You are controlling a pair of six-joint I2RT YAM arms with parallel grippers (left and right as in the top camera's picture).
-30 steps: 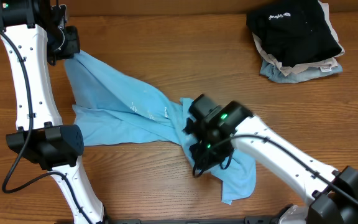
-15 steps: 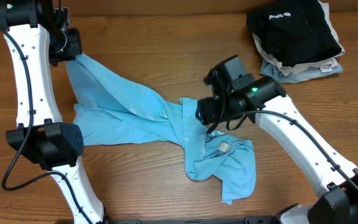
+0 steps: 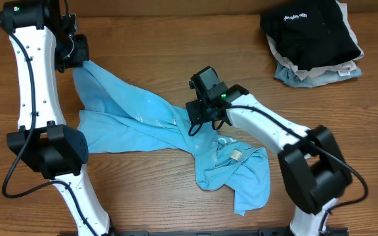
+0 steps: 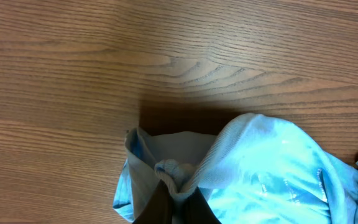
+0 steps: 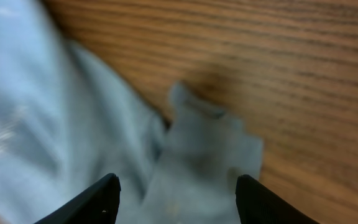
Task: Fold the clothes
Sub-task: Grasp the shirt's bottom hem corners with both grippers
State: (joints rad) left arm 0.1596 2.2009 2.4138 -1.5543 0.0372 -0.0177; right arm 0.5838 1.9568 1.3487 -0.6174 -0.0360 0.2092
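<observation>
The sky-blue T-shirt (image 3: 143,118) lies crumpled across the table's middle, stretched from the far left to a bunched heap at the front (image 3: 238,174). My left gripper (image 3: 73,52) is shut on a corner of the T-shirt at the far left; in the left wrist view the fingers (image 4: 178,202) pinch a ribbed hem (image 4: 185,174). My right gripper (image 3: 199,118) is open over the shirt's middle edge; in the right wrist view its fingers (image 5: 176,186) straddle blurred blue fabric (image 5: 204,155) and hold nothing.
A stack of folded garments, black on top (image 3: 310,29) with beige and grey-blue ones under it (image 3: 317,73), sits at the far right. Bare wooden tabletop (image 3: 163,46) lies between the arms at the back.
My right gripper let go of the shirt's front part, swung toward the back, and now has come down over the shirt's middle. The front heap lies dropped. The left gripper barely moved.
</observation>
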